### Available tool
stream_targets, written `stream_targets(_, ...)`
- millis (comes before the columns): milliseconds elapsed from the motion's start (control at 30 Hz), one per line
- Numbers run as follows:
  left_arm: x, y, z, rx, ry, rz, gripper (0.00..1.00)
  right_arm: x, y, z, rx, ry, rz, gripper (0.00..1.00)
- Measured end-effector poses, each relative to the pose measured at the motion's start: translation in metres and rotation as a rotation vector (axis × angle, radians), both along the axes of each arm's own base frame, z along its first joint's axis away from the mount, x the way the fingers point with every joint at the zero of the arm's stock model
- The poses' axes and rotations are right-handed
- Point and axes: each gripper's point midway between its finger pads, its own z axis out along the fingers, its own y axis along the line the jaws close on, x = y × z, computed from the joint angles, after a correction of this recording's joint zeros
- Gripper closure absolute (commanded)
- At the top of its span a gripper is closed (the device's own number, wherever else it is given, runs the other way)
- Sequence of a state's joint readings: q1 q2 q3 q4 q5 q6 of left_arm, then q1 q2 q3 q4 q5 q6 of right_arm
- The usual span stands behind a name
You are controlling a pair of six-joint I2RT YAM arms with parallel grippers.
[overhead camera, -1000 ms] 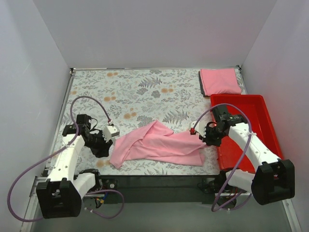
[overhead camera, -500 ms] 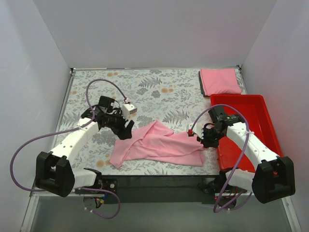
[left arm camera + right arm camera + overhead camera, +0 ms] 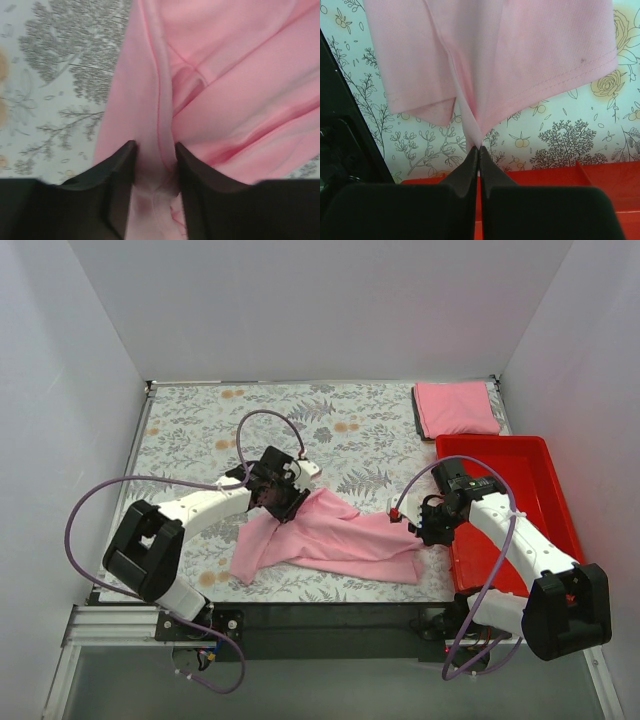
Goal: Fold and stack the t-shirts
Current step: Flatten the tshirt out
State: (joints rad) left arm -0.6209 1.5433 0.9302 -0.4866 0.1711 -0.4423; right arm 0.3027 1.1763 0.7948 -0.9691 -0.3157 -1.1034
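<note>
The crumpled pink cotton t-shirt [image 3: 340,540] lies on the floral-printed bench [image 3: 250,430], towards its near edge, with its long axis running left to right. One hand sits at each end of that line, which is what the coming move turns on.

The right hand [image 3: 420,522] is at the shirt's right end, next to the red plastic tray [image 3: 540,465]. In its wrist view the fingers [image 3: 470,165] are pressed together on a pinch of hem, and the cloth rises to them in a small tent.

The left hand [image 3: 283,500] is down on the shirt's far left portion. Its fingers [image 3: 120,165] stand apart, straddling a raised seam fold, with cloth between them but nothing yet clamped (a judgement from the gap, since the fingertips sink into the fabric).

The shirt spreads rightward and towards the near edge from the left hand, so each arm is nearest its own end. The step in hand looks like getting a second hold so the shirt can be drawn out flat. A neatly folded pink t-shirt [image 3: 456,408] waits at the far right corner, the likely stacking spot.
</note>
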Motion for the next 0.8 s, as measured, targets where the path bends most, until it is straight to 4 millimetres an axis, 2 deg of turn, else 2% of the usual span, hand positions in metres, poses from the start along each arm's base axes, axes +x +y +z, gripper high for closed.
stream_targets(33, 0.008, 0.005, 0.001, 0.006, -0.017, 0.029, 0.74, 0.0, 0.0, 0.0, -0.001, 0.0, 0.0, 0.99)
stream_targets(100, 0.029, 0.018, 0.009, 0.005, -0.054, 0.088, 0.78, 0.0, -0.001, 0.0, -0.005, -0.002, -0.001, 0.99)
stream_targets(167, 0.06, 0.039, 0.023, -0.007, -0.1, 0.167, 0.76, 0.0, -0.001, 0.0, -0.007, -0.003, 0.0, 0.99)
stream_targets(200, 0.077, 0.053, 0.031, -0.013, -0.122, 0.213, 0.71, 0.0, -0.001, 0.0, -0.007, -0.003, 0.0, 0.99)
stream_targets(233, 0.098, 0.068, 0.041, -0.024, -0.151, 0.254, 0.71, 0.0, -0.001, 0.0, -0.007, -0.004, 0.001, 0.99)
stream_targets(267, 0.11, 0.078, 0.046, -0.026, -0.168, 0.28, 0.72, 0.0, -0.001, 0.0, -0.007, -0.004, 0.001, 0.99)
stream_targets(333, 0.135, 0.103, 0.052, -0.015, -0.2, 0.33, 0.7, 0.0, -0.001, 0.0, -0.008, -0.004, 0.002, 0.99)
stream_targets(367, 0.145, 0.118, 0.049, 0.007, -0.207, 0.352, 0.69, 0.001, -0.002, 0.0, -0.008, -0.004, 0.002, 0.99)
stream_targets(467, 0.16, 0.146, 0.024, 0.065, -0.148, 0.395, 0.58, 0.001, -0.002, 0.0, -0.009, -0.005, 0.001, 0.99)
stream_targets(533, 0.162, 0.16, 0.01, 0.019, -0.054, 0.402, 0.58, 0.001, -0.001, 0.001, -0.007, -0.007, 0.001, 0.99)
stream_targets(567, 0.154, 0.166, 0.011, -0.037, -0.004, 0.388, 0.61, 0.002, -0.001, 0.002, -0.006, -0.009, 0.001, 0.99)
stream_targets(600, 0.142, 0.172, 0.026, -0.105, 0.026, 0.395, 0.62, 0.003, 0.0, 0.003, -0.002, -0.013, 0.001, 0.99)
stream_targets(633, 0.134, 0.169, 0.042, -0.147, 0.027, 0.385, 0.63, 0.004, 0.0, 0.004, -0.001, -0.017, 0.001, 0.99)
stream_targets(667, 0.124, 0.157, 0.066, -0.194, 0.011, 0.345, 0.63, 0.005, 0.0, 0.005, -0.001, -0.018, 0.0, 0.99)
stream_targets(733, 0.091, 0.092, 0.118, -0.29, -0.046, 0.161, 0.63, 0.005, 0.0, 0.004, -0.001, -0.017, 0.0, 0.99)
stream_targets(767, 0.073, 0.064, 0.132, -0.324, -0.062, 0.076, 0.63, 0.004, 0.0, 0.004, -0.001, -0.016, 0.001, 0.99)
stream_targets(800, 0.056, 0.041, 0.138, -0.347, -0.059, 0.009, 0.64, 0.004, 0.0, 0.004, -0.001, -0.014, 0.0, 0.99)
